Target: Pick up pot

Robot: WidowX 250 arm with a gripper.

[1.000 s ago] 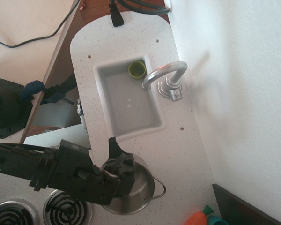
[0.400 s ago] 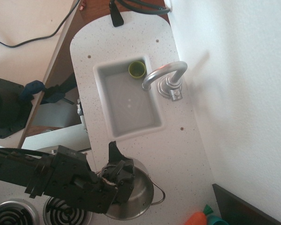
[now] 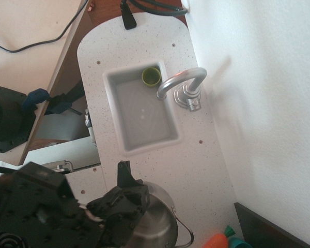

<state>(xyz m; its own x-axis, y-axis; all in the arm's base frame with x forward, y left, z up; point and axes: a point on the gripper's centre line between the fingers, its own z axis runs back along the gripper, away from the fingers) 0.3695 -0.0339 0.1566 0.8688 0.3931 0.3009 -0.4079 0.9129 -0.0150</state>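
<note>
The pot (image 3: pixel 159 219) is a round shiny steel pot at the bottom centre, with a thin wire loop handle (image 3: pixel 184 231) on its right side. My black gripper (image 3: pixel 127 190) sits over the pot's left rim. One finger (image 3: pixel 123 174) is outside the wall and the rest reaches into the pot, shut on the rim. The arm's bulk fills the bottom left and hides the pot's left half. The pot looks large and close to the camera, raised off the counter.
A white sink (image 3: pixel 113 82) is set in the speckled counter, with a small olive-green cup (image 3: pixel 151 76) in its far corner and a chrome faucet (image 3: pixel 182 82) on the right. An orange and teal toy (image 3: pixel 222 239) and a dark panel (image 3: pixel 263 227) are at the bottom right.
The gripper and the pot have moved together toward the lower right and look larger, so they have risen toward the camera. The arm now hides the stove burners.
</note>
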